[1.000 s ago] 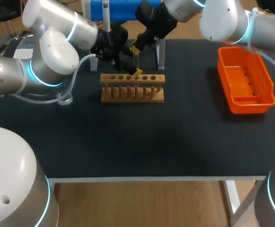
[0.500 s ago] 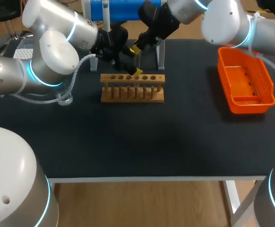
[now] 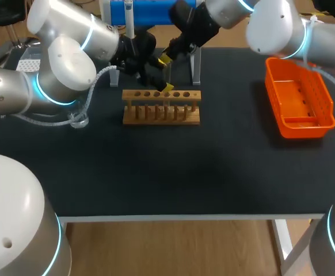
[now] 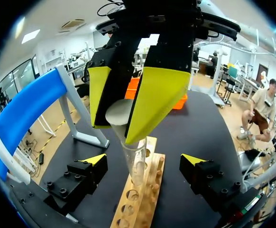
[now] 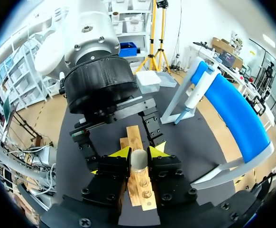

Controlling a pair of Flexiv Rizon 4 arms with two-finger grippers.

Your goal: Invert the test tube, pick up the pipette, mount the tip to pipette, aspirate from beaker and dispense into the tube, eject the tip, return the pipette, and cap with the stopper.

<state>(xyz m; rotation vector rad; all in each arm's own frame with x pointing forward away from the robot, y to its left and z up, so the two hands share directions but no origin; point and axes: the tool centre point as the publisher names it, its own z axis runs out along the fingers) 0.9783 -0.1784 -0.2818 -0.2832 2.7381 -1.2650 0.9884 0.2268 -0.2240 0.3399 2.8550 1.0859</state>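
Note:
A clear test tube (image 3: 167,73) stands upright over the wooden rack (image 3: 162,109), its open end up, with a pale stopper in it. My right gripper (image 3: 166,59) is shut on the stopper; in the right wrist view the stopper's top (image 5: 139,160) sits between its yellow tips. In the left wrist view the tube (image 4: 138,164) reaches down to a hole in the rack (image 4: 137,204). My left gripper (image 4: 144,160) stands open, one finger on each side of the tube's lower part, not touching it. A white pipette (image 5: 195,97) hangs on the blue stand (image 5: 235,114).
An orange basket (image 3: 301,98) sits at the right of the black table. A small glass beaker (image 3: 79,121) stands under my left arm. The blue stand's metal leg (image 3: 196,66) rises just behind the rack.
My right arm has shifted slightly toward the back right with the stopper still in its gripper. The left arm has kept still.

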